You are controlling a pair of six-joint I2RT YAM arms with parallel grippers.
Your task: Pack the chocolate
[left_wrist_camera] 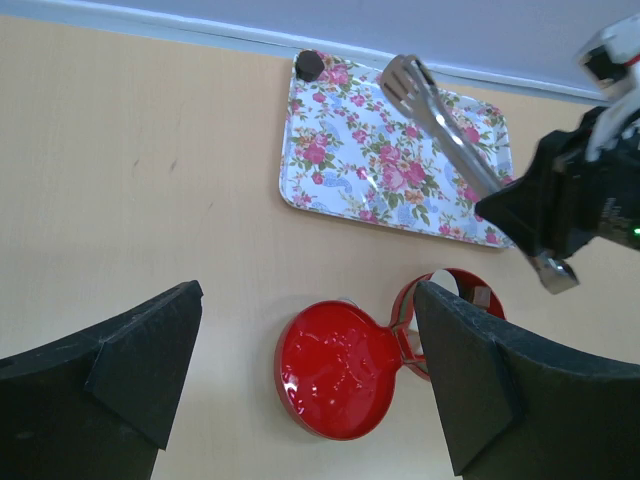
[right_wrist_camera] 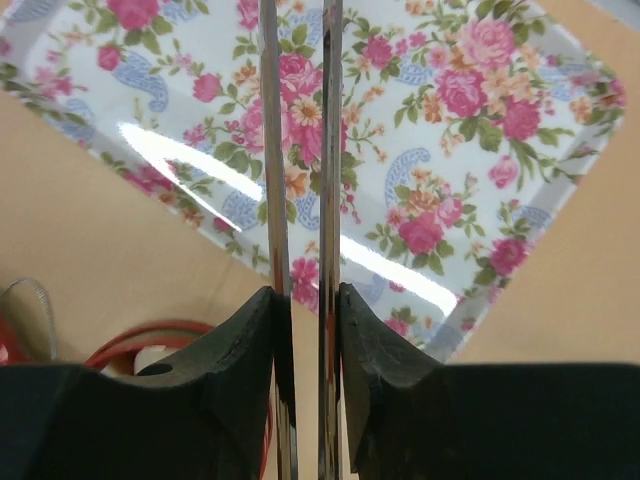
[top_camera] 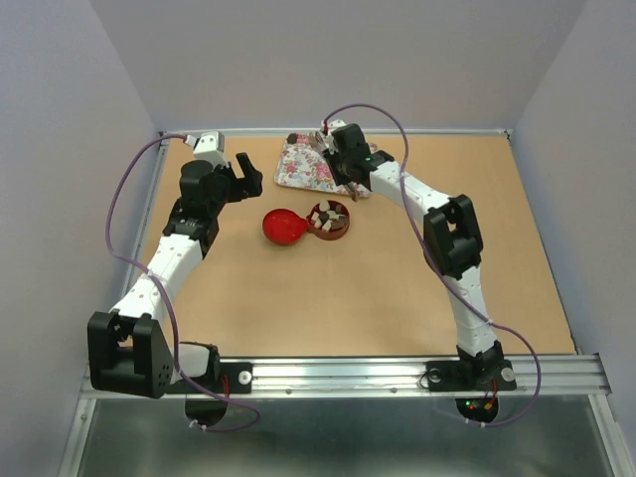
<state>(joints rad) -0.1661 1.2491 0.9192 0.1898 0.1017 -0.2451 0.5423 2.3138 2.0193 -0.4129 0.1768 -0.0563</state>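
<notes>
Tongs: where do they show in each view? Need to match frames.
Top external: tongs upper centre, over the floral tray, held in the right gripper.
Left wrist: tongs upper right, slanting across the floral tray.
Right wrist: tongs centre, two blades running straight up from the right gripper.
Shared landmark: the floral tray.

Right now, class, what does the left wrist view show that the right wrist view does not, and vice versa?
Left wrist only: a dark chocolate at the tray's corner, the red lid, the open left claw. Right wrist only: the tongs' two arms squeezed between the right claw's fingers. Both: the flowered tray, the tongs, the red tin's rim.
</notes>
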